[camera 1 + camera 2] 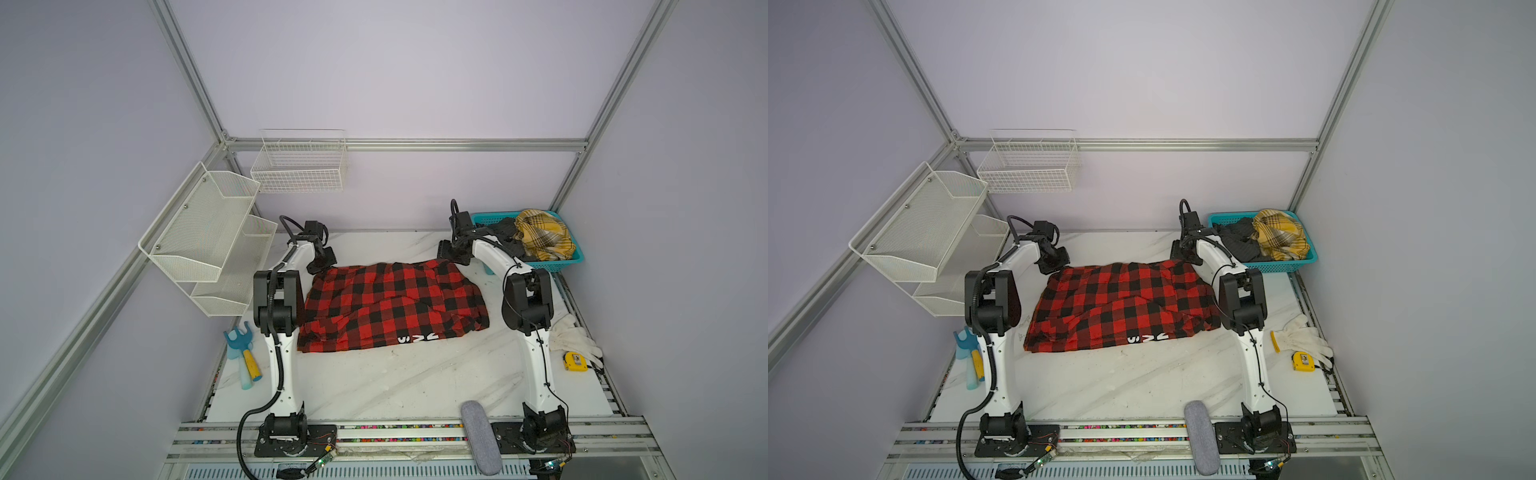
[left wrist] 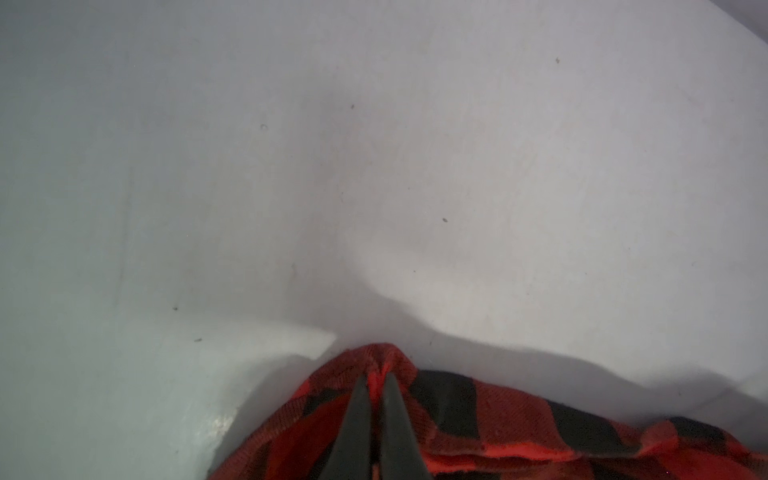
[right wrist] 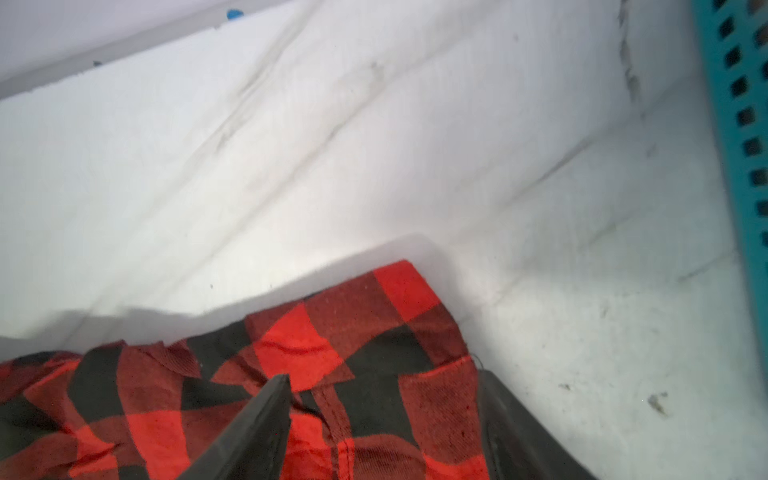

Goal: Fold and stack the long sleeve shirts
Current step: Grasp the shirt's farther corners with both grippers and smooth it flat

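Note:
A red-and-black check long sleeve shirt lies partly folded in the middle of the white marble table, with white letters at its near edge. At the shirt's far left corner, my left gripper is shut on a pinched ridge of the cloth. Over the far right corner, my right gripper is open, and its two fingers straddle the shirt's corner.
A teal basket at the back right holds a yellow plaid cloth and dark cloth. White mesh shelves and a wire basket hang at the left. A blue rake, white gloves, a tape measure and a grey case lie along the table's edges.

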